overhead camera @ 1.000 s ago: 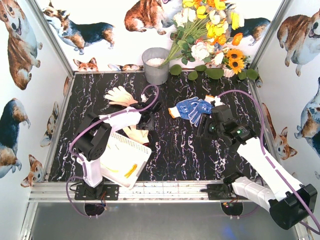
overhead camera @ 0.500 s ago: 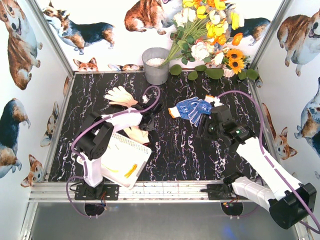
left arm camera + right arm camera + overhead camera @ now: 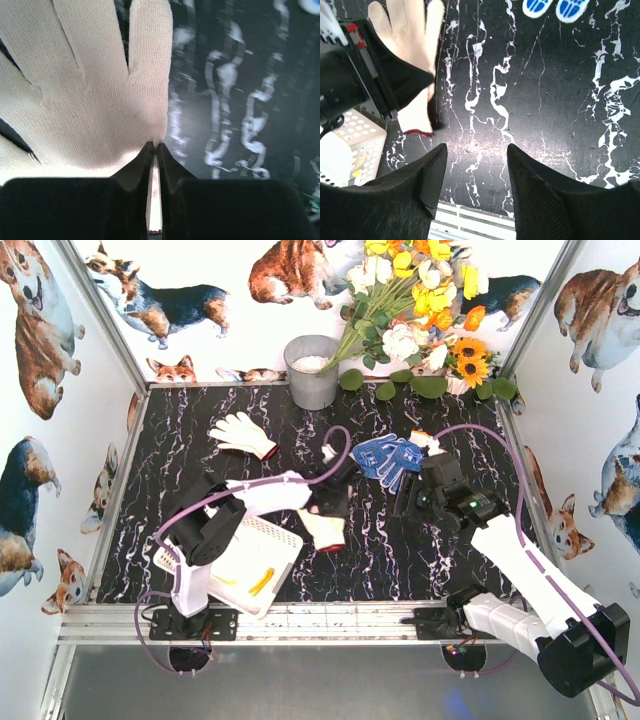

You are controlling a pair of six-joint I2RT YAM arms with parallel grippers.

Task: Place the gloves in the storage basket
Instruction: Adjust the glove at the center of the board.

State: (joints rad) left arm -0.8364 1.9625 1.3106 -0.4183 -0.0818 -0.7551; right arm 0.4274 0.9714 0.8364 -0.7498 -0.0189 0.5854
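Observation:
My left gripper (image 3: 334,508) is shut on a cream glove (image 3: 325,531) with a red-orange cuff and holds it over the middle of the table, right of the white storage basket (image 3: 284,544). In the left wrist view the jaws stand closed on the glove's (image 3: 95,100) edge. The same glove (image 3: 415,116) shows in the right wrist view. A second cream glove (image 3: 243,432) lies at the back left. Blue dotted gloves (image 3: 390,457) lie at the back centre-right, their tips at the top of the right wrist view (image 3: 555,7). My right gripper (image 3: 475,167) is open and empty just below the blue gloves.
A grey metal bucket (image 3: 312,370) stands at the back centre, with a bunch of flowers (image 3: 420,310) to its right. The basket holds a yellow-orange item (image 3: 262,581); its corner (image 3: 347,150) shows in the right wrist view. The left arm's purple cable (image 3: 335,455) loops above the table.
My left gripper has swung right from beside the basket to the table's middle, carrying the cream glove with it. The right arm has barely moved.

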